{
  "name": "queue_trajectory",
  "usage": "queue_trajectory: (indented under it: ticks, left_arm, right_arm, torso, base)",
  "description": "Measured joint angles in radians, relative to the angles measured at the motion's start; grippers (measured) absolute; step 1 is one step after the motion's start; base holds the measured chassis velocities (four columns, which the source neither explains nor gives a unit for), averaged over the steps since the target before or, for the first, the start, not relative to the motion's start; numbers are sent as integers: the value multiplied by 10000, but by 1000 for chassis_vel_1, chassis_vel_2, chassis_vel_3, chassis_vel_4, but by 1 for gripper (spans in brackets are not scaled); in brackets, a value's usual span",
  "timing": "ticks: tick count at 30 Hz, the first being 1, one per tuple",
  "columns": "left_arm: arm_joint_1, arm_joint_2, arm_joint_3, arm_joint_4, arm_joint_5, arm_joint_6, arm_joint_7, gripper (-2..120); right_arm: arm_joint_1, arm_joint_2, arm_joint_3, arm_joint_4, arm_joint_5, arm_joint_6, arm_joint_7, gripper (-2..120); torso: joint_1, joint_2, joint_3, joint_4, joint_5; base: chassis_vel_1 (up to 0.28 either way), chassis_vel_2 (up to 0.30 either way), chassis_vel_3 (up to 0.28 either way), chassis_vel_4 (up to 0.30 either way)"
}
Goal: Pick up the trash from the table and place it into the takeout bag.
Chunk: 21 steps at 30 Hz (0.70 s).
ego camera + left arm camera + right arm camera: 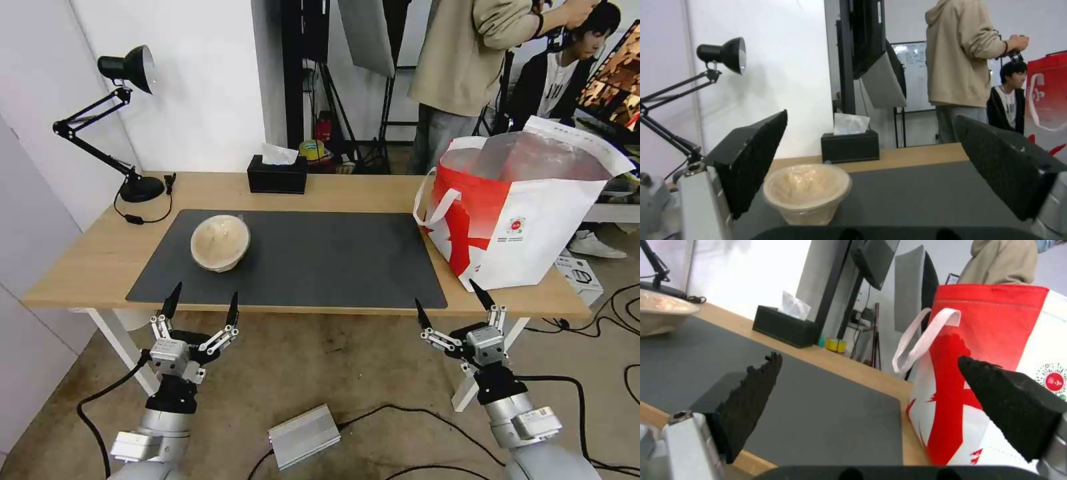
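On mat, beige bowl (220, 242) just beyond L hand (201, 305); hand wide open, empty.

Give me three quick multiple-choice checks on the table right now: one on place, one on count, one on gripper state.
1. Where does the beige bowl sit?
A. on the grey mat
B. inside the bag
C. on the floor

2. How many trash items lie on the table?
A. three
B. two
C. one

3. How do the left gripper jaws stand?
A. shut on the bowl
B. open, short of the table
C. shut, empty

Answers: 1 A, it rests on the mat's left part. 2 C, one bowl there. 3 B, spread apart before the edge.
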<state>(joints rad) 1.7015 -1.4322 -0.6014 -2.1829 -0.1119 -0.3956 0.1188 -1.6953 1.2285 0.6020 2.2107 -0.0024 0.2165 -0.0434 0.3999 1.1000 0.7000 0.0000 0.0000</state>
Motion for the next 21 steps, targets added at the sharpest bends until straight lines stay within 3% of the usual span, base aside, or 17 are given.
queue_trajectory:
  ticks: [13, 21]
  left_arm:
    - [-214, 164, -14, 93, -32, 166, -3, 100]
    - [-881, 929, -63, 72, 9, 840, -21, 100]
  right_arm:
    - [15, -1, 1, -8, -6, -1, 20, 100]
    - [22, -3, 0, -8, -6, -4, 27, 100]
  torso:
    - [0, 0, 0, 0, -1]
    - [0, 0, 0, 0, 0]
  base:
    - [0, 0, 0, 0]
    - [0, 0, 0, 0]
